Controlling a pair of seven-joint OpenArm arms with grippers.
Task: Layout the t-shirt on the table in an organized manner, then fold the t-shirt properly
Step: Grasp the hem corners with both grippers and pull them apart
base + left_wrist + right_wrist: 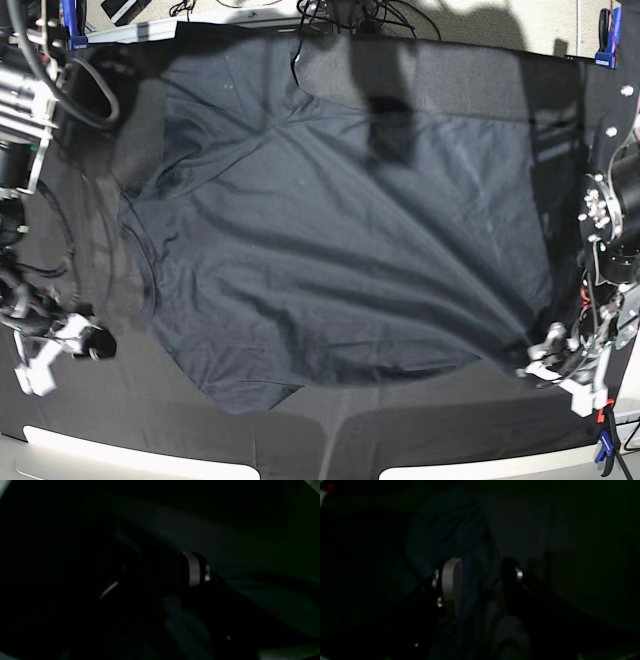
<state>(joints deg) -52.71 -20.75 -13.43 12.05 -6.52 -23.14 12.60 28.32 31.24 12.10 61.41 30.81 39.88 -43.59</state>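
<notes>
Shirt [330, 250] lies spread across the counter [420, 430], soft and limp. My left gripper [548, 362] sits at its hem corner, grip unclear; right gripper [480, 585] gapes over fabric. Pinch hems.

The t-shirt [340, 240] is thin dark cloth, matt with a faint bluish sheen, soft and creased in long diagonal wrinkles running toward 4 o'clock. The table [480, 75] is dressed in matt black fabric, flatter and coarser-looking. The right gripper [480, 585] has a pale, smooth matt pad and small shiny metal screws. The left gripper [160, 575] shows a pale plastic-looking band with a glinting metal fastener.
</notes>
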